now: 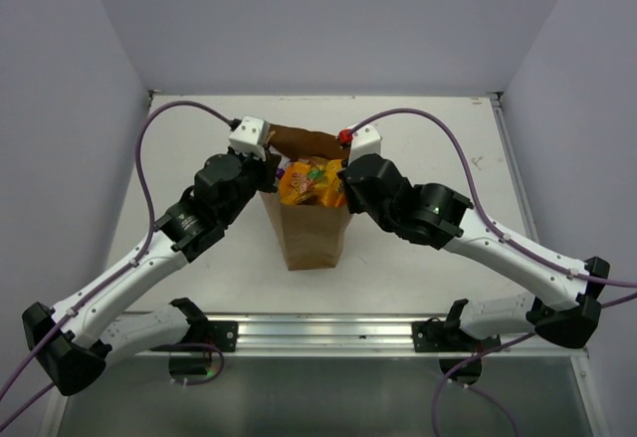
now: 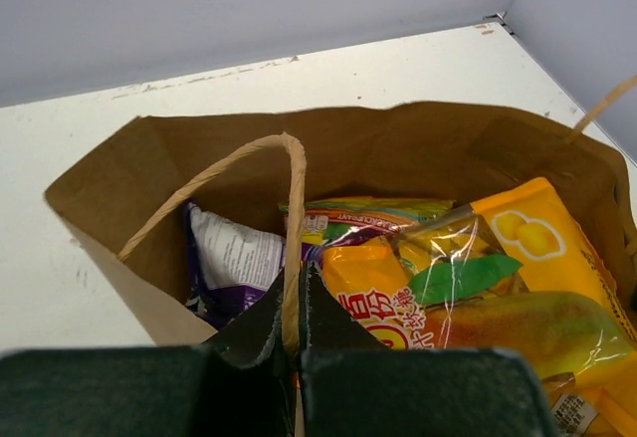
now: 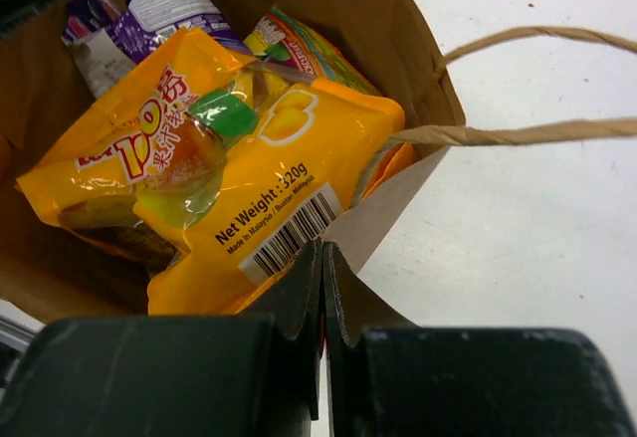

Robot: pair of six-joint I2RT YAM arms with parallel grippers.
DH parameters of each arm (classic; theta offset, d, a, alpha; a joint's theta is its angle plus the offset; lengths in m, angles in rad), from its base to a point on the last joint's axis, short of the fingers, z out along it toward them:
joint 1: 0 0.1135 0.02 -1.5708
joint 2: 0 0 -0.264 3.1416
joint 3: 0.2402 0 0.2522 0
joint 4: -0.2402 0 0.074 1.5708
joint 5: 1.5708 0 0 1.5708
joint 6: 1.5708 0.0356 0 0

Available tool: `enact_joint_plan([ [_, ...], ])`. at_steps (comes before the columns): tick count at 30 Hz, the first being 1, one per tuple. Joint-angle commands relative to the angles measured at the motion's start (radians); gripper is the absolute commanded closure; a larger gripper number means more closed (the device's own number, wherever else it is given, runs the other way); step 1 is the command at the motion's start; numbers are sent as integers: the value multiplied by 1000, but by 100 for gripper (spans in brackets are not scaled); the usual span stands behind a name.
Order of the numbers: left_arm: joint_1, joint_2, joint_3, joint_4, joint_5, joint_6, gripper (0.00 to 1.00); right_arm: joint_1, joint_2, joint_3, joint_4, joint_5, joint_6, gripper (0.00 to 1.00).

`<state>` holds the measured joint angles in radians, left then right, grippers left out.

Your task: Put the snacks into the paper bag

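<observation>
The brown paper bag point(image 1: 312, 233) stands upright mid-table with its mouth open. Inside lie the snacks: an orange-yellow packet point(image 3: 229, 178) on top, a purple packet point(image 2: 229, 258) at one side, and a multicoloured packet point(image 2: 368, 220) behind. My left gripper point(image 2: 296, 283) is at the bag's left rim, shut on its twine handle point(image 2: 214, 173), which runs between the fingers. At the right rim, my right gripper point(image 3: 322, 250) is shut with the bag's paper edge point(image 3: 398, 198) pinched at its tips. The other twine handle point(image 3: 518, 133) hangs loose outside the bag.
The white table point(image 1: 438, 158) is closed in by grey walls at the back and both sides. A metal rail point(image 1: 318, 332) carrying both arm bases runs along the near edge. Purple cables point(image 1: 169, 118) arc above each arm.
</observation>
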<state>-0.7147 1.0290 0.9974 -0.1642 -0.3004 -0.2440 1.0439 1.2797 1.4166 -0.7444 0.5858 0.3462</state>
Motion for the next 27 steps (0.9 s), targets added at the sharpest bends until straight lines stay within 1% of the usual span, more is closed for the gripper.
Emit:
enact_joint_plan([
  [1, -2, -33, -92, 71, 33, -38, 100, -2, -11, -36, 28, 13, 28, 100],
  [3, -2, -38, -89, 74, 40, -32, 100, -4, -11, -27, 24, 19, 27, 100],
  [6, -3, -29, -46, 78, 46, -12, 100, -4, -11, -5, 22, 32, 14, 100],
  [11, -2, -14, 76, 55, 49, 18, 100, -2, -19, 56, -4, 62, -3, 100],
  [15, -2, 11, 164, 23, 53, 52, 100, -2, -31, 70, -27, 77, -15, 100],
  [18, -2, 17, 170, 6, 66, 58, 100, -2, -42, 64, -35, 85, -13, 100],
  [24, -3, 13, 132, -11, 83, 48, 100, -4, -51, 50, -41, 75, -4, 100],
  [25, -2, 13, 130, -17, 83, 46, 100, -2, -52, 51, -44, 72, -4, 96],
  [26, -3, 10, 130, -20, 78, 46, 100, -2, -54, 54, -46, 69, -4, 85],
  [27, -2, 6, 127, -24, 73, 48, 89, -4, -57, 54, -46, 69, -7, 63],
])
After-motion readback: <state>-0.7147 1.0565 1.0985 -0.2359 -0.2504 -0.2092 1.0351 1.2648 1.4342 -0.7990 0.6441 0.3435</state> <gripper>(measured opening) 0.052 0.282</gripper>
